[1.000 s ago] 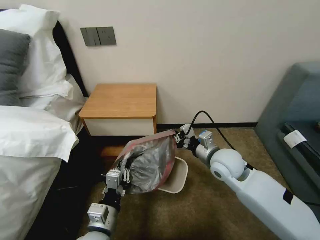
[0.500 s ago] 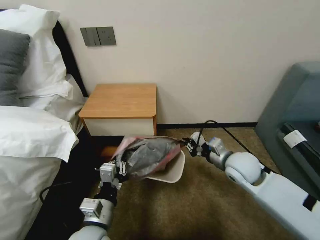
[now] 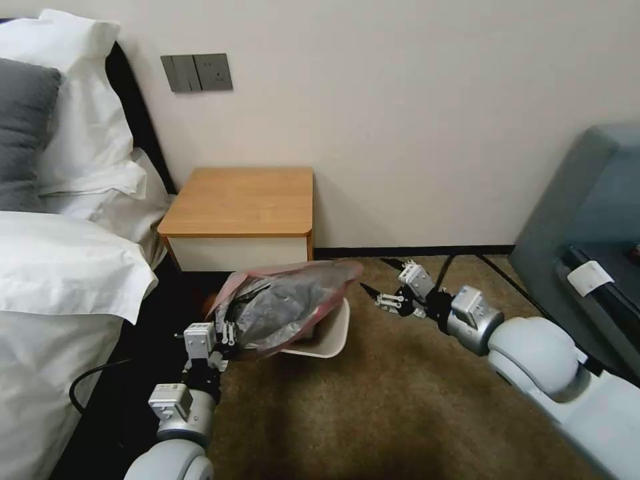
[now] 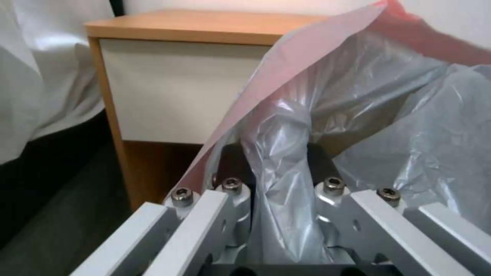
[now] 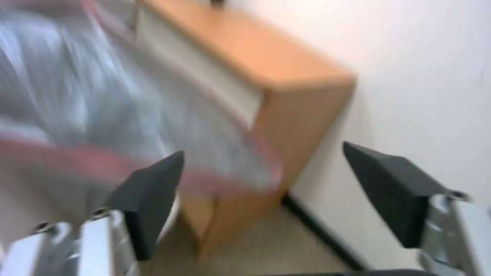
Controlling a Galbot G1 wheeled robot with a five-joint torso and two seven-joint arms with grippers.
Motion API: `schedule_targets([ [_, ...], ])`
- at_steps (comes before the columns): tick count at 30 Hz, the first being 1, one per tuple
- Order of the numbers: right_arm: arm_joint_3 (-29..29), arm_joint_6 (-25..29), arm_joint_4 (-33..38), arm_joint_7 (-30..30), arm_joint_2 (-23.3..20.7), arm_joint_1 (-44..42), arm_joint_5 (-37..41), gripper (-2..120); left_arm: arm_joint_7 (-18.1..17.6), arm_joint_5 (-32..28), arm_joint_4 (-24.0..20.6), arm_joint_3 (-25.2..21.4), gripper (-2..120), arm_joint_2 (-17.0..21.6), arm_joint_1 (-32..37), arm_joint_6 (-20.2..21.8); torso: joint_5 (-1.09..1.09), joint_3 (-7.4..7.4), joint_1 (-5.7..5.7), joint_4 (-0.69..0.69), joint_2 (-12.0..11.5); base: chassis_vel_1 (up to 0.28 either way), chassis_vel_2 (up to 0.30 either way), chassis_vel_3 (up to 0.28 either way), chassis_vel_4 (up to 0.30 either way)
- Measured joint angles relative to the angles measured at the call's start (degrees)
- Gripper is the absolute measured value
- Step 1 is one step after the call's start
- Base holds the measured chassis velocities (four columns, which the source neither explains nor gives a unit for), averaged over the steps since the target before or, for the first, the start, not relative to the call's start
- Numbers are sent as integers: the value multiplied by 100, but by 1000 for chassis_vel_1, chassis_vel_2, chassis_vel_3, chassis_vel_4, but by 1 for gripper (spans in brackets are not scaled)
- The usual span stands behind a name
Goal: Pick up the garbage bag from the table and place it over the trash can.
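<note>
Both arms were glossy white with rounded joints and silver-grey wrist cylinders. The right gripper [image 3: 385, 281] carried black fingertips; the left gripper [image 4: 274, 168] showed silver linkages with hex-socket screws.

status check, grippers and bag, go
Left gripper shut on garbage bag. Right gripper open, off the bag's far side. Bag draped over tilted trash can. Nothing in the way.

Soft, even indoor light; a dim shadow lies under the white-sheeted bed [image 3: 60, 287]. The right wrist view is motion-smeared, blurring the crinkled grey plastic bag [image 5: 102, 99].
</note>
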Motion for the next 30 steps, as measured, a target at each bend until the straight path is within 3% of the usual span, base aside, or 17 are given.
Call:
schedule_targets([
  [2, -15, 83, 0, 5, 15, 12, -50, 88, 11, 27, 2, 1, 12, 1, 2, 0, 0, 0, 0, 0, 0, 0, 0, 0, 0],
  [4, -311, 868, -142, 11, 198, 288, -816, 98, 142, 379, 24, 56, 12, 28, 19, -33, 0, 0, 0, 1, 0, 0, 0, 0, 0],
  [6, -547, 1023, -203, 83, 286, 472, -1096, 100, 212, 588, 42, 87, 12, 54, 23, -71, 0, 1, 0, 2, 0, 0, 0, 0, 0],
  [8, -717, 1032, -234, 137, 329, 585, -1174, 100, 243, 674, 48, 97, 12, 66, 23, -93, 0, 0, 0, 1, 0, 0, 0, 0, 0],
  [11, -1492, 879, -584, 148, 519, 1284, -1341, 100, 337, 877, 60, 162, 12, 96, 25, -147, 0, 1, 0, 1, 0, 0, 0, 0, 0],
  [13, -1608, 851, -660, 118, 555, 1428, -1356, 100, 349, 901, 60, 173, 12, 96, 29, -154, 0, 1, 0, 2, 0, 0, 0, 0, 0],
  [15, -2120, 692, -952, 49, 733, 2062, -1332, 100, 376, 1005, 62, 208, 12, 87, 44, -176, 0, 1, 0, 3, 0, 0, 0, 0, 0],
  [20, -2617, 520, -1142, -17, 943, 2546, -1270, 100, 386, 1124, 85, 209, 12, 80, 50, -228, 0, 1, 0, 2, 0, 0, 0, 0, 0],
  [30, -2857, 394, -1132, -65, 1051, 2631, -1249, 100, 361, 1144, 181, 199, 12, 65, 15, -232, 0, 1, 0, 0, 0, 0, 0, 0, 0],
])
